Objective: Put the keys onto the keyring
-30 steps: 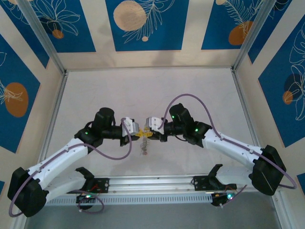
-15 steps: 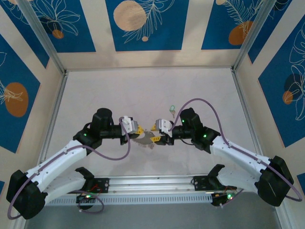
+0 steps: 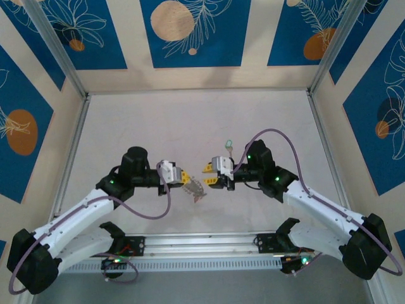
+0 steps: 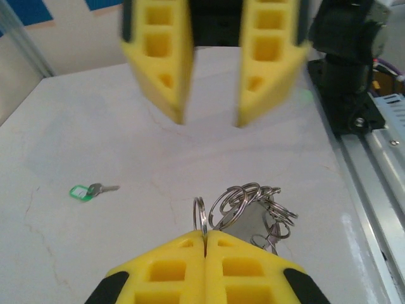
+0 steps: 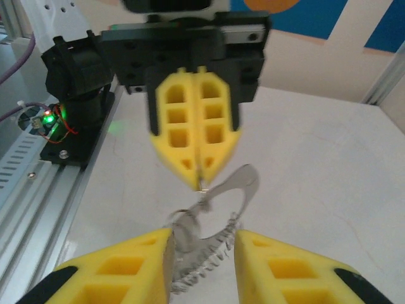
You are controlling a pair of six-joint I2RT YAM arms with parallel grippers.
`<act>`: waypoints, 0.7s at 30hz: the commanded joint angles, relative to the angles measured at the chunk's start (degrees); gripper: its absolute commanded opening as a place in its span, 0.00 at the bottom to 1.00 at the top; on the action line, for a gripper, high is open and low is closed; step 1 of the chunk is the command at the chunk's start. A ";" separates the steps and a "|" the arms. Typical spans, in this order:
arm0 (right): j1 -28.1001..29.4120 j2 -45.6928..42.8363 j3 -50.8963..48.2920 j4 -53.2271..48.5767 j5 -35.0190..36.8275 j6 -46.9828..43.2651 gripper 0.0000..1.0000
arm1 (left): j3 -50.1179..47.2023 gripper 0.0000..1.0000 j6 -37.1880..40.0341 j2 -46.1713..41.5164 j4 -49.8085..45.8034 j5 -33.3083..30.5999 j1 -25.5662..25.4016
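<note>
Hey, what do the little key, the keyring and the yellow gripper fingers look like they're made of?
The key has a shiny silvery blade, likely metal, and a smooth pale green head, probably plastic. The keyring is thin glinting silvery loops, seemingly steel wire. The fingers are matte yellow with hollow cells, probably plastic or firm rubber.

Keyring (image 4: 247,214): thin glossy silvery metal. Key (image 4: 93,190): metal shaft, green plastic head. Surface (image 4: 95,126): matt white, faintly cracked. Jaws: matt yellow plastic.
</note>
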 commanded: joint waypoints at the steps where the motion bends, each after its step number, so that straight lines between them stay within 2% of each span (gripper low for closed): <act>1: -0.60 0.55 0.66 1.99 -1.20 -2.85 0.30 | -0.25 0.00 2.40 -1.50 3.40 5.67 -0.46; 8: 2.72 4.05 0.07 5.98 0.71 -7.00 0.33 | -0.22 0.00 0.98 -1.57 4.87 7.27 -0.46; 21: 7.49 7.53 -0.66 11.87 3.48 -9.16 0.27 | -0.95 0.00 -1.95 -1.76 8.67 7.76 -0.55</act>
